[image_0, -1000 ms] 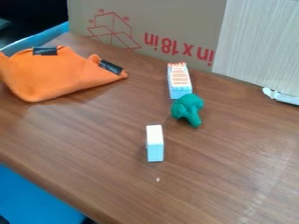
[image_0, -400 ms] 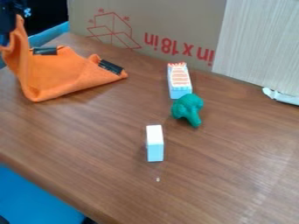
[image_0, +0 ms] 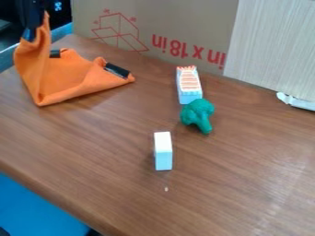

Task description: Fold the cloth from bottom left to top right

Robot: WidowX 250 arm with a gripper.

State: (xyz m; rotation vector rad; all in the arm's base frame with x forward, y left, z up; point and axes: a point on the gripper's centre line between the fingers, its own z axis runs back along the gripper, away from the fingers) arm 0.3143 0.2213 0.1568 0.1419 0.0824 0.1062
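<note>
"Use the green broccoli toy [image_0: 197, 115] as our marker. Where's the gripper [image_0: 34, 26]?"

"Well beyond the broccoli and far to its left, up in the top left corner of the camera view."

"And its jaws, are they holding anything?"

"Yes, they're clamped on the orange cloth [image_0: 77, 82]. A raised part of it runs up to them in a tall, narrow peak, and the rest lies on the wooden table [image_0: 234, 184], left of the broccoli and a bit farther back."

"Anything on the cloth?"

"Two black strips: one [image_0: 117, 70] at the corner nearer the broccoli, the other [image_0: 55, 53] farther left of it, beside the raised fold."

"What's around the broccoli?"

"Just behind it, a small block with an orange-striped top [image_0: 189, 82]. In front and slightly left, a white and light-blue block [image_0: 163, 152], standing apart."

"And farther back?"

"A cardboard panel with red print [image_0: 166, 23] behind the broccoli, and a pale, finely lined board [image_0: 271, 46] behind it to the right."
</note>
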